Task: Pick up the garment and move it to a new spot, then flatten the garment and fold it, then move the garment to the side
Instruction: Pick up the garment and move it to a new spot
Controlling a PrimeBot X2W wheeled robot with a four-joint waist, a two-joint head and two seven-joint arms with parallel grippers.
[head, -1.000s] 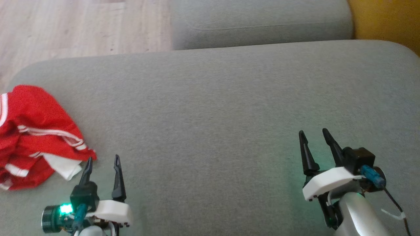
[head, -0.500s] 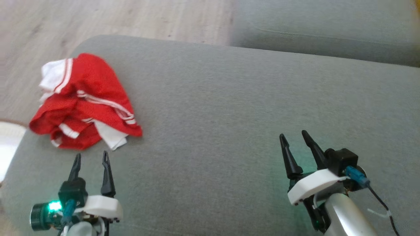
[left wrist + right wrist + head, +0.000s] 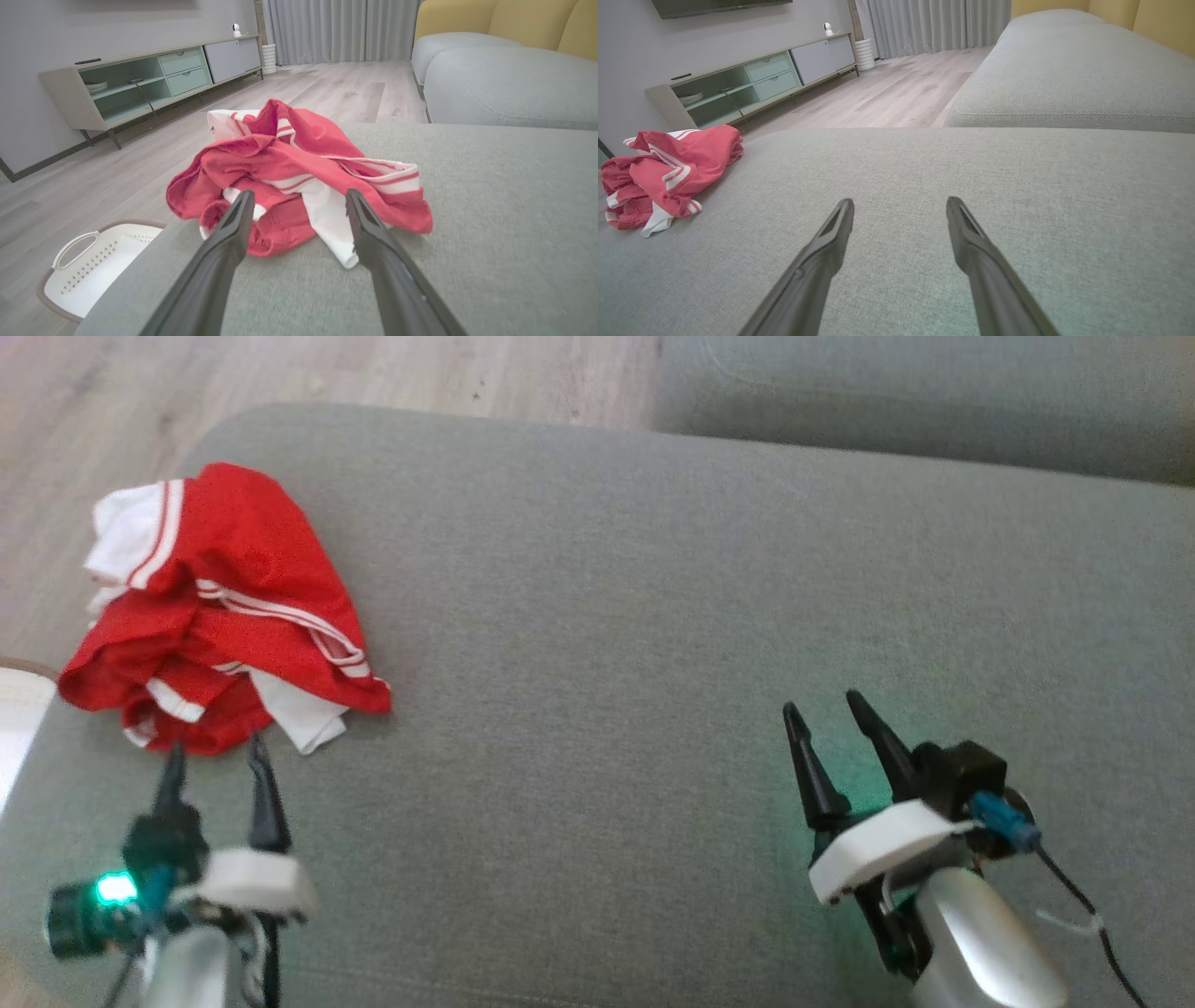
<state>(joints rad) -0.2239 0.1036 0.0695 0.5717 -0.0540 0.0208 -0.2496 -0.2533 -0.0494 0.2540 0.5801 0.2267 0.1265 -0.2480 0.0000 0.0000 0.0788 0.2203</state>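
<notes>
Currently, the red-and-white garment [image 3: 219, 607] is seen crumpled at the left end of the grey sofa cushion [image 3: 653, 616]. The left gripper [image 3: 215, 747] is held spread wide and empty just before it; the right gripper [image 3: 823, 703] is likewise spread wide, well apart from it.

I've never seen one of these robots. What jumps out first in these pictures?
A crumpled red-and-white garment lies at the left corner of the grey sofa cushion, bright against it. The left fingers, spread open, point at its near edge, while the right fingers hang open over bare cushion far to the right.
</notes>
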